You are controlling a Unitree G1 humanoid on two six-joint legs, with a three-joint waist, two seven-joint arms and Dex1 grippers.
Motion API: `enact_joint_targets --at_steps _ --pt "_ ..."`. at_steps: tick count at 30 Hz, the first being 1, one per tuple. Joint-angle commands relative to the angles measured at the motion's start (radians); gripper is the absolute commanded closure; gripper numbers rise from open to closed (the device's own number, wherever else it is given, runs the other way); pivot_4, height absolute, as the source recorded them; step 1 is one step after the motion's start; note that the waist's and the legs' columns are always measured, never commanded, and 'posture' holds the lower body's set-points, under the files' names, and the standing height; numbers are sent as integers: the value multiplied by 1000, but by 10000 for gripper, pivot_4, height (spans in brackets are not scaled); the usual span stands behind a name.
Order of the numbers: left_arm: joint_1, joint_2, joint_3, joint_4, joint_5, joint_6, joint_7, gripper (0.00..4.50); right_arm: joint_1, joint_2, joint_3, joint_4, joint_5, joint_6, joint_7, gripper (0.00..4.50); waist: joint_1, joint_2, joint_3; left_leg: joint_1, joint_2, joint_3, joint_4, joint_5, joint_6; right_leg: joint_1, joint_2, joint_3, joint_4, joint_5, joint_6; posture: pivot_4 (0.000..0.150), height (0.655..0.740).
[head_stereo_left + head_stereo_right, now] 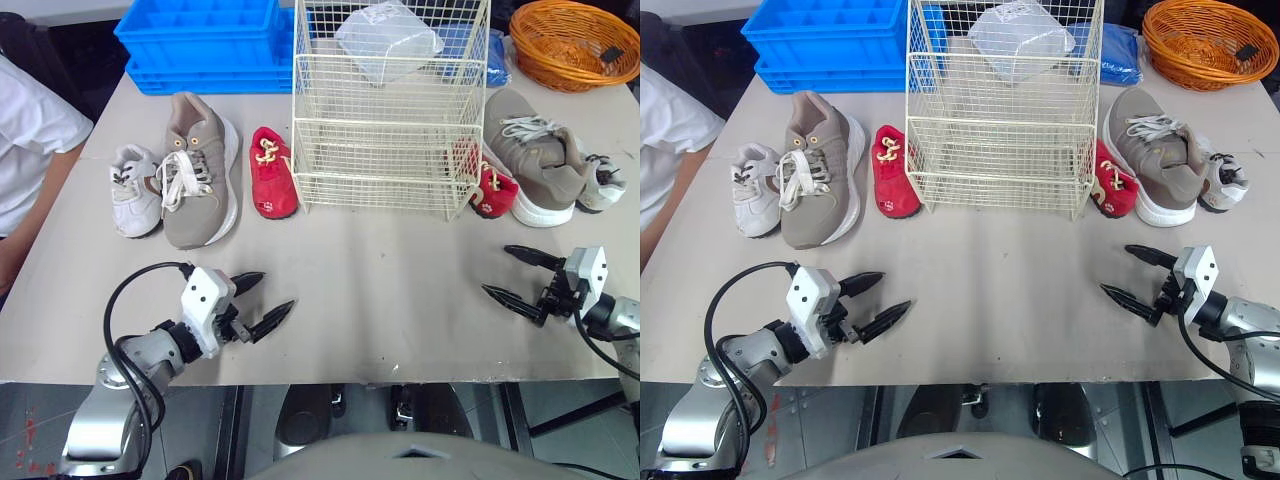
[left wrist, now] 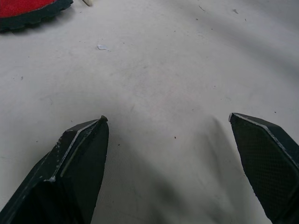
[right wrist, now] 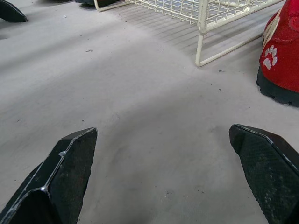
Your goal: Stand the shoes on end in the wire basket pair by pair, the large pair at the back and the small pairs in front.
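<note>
Six shoes flat on the table, none yet in the wire basket. Ahead of left gripper, fingers spread, empty: small white shoe, large taupe shoe, small red shoe. Ahead of right gripper, likewise spread, empty: second red shoe, second taupe shoe, second white shoe. Probably split one per pair to suit each arm's reach. Basket beyond and between both grippers; clear bag at its rear, inside or behind not determinable. Further back: blue crate; orange wicker basket holding one small dark item.

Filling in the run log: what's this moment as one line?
stage: nothing picked | left gripper: open, empty | right gripper: open, empty | wire basket: no pair inside | shoes: three on table each side of basket
</note>
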Motion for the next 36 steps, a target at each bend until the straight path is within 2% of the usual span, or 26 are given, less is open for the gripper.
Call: enact_joint_targets --at_steps 1,25,30,36 --pt "7 3 13 -26 -14 2 2 221 -5 -7 -10 -5 8 -22 18 0 0 0 0 0 0 0 0 0 0 0 0 0 0 0 0 1500 6860" --pt "-57 3 -15 3 -28 -20 -38 221 17 -12 -79 -24 46 -15 -8 0 0 -1 0 0 0 0 0 0 0 0 0 0 0 0 0 1500 6860" --pt "-152 53 36 -77 -158 45 -95 221 -32 26 -198 -53 137 1 -139 0 1 -2 1 -1 0 0 0 0 -1 0 0 0 0 0 0 1500 6860" --pt "-339 142 55 -163 -344 170 -126 221 -113 56 -280 -65 132 -13 -305 0 0 -2 1 -2 0 -1 0 1 -1 1 0 -1 0 0 0 1500 6860"
